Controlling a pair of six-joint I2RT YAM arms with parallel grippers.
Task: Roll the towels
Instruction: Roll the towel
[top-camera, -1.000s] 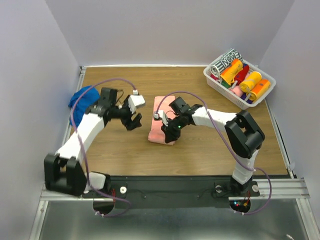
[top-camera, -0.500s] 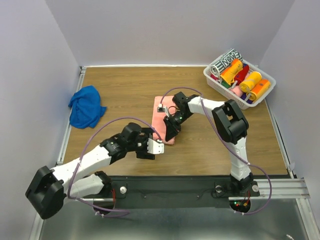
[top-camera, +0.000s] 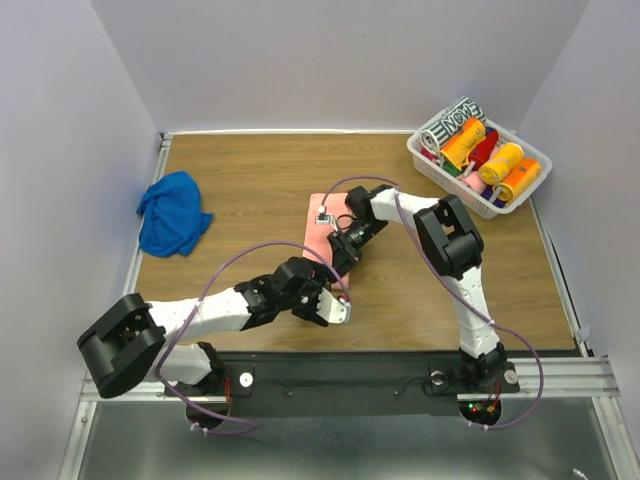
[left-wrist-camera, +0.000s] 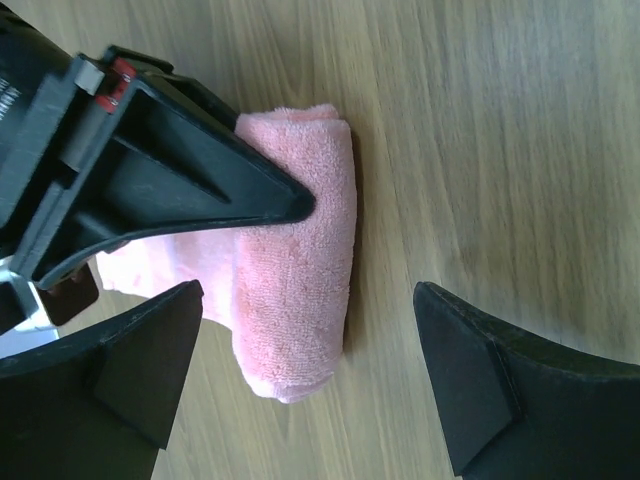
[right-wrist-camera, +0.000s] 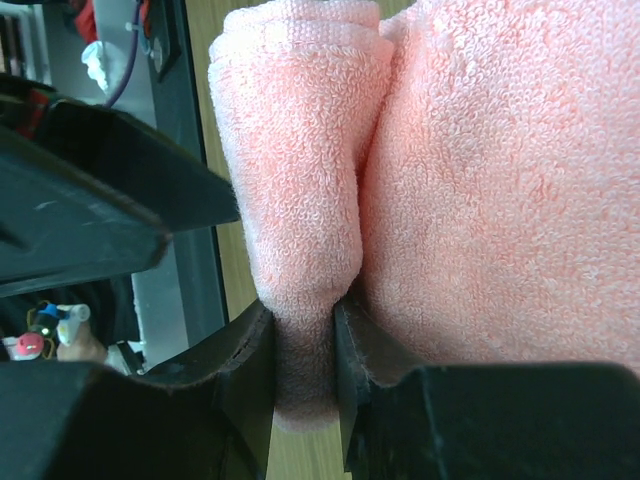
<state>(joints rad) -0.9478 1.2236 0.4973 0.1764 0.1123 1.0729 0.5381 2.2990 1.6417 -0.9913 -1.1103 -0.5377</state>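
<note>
Nearest, the left claw (top-camera: 333, 300) is seen fully spread w/ nothing in it, poised about the near end of the salmon pink towel (left-wrist-camera: 300, 250) at desk (top-camera: 250, 170) centre. The towel's near edge is turned into a small roll, which is pinched by the right claw (right-wrist-camera: 305, 345), reached in from 1 o'clock. The cloth is judged soft, light and springy (apt to unroll if released), so it is best gripped across the roll's ends. At 10 o'clock, well apart, the blue towel (top-camera: 172, 212) is seen crumpled, not yet rolled.
</note>
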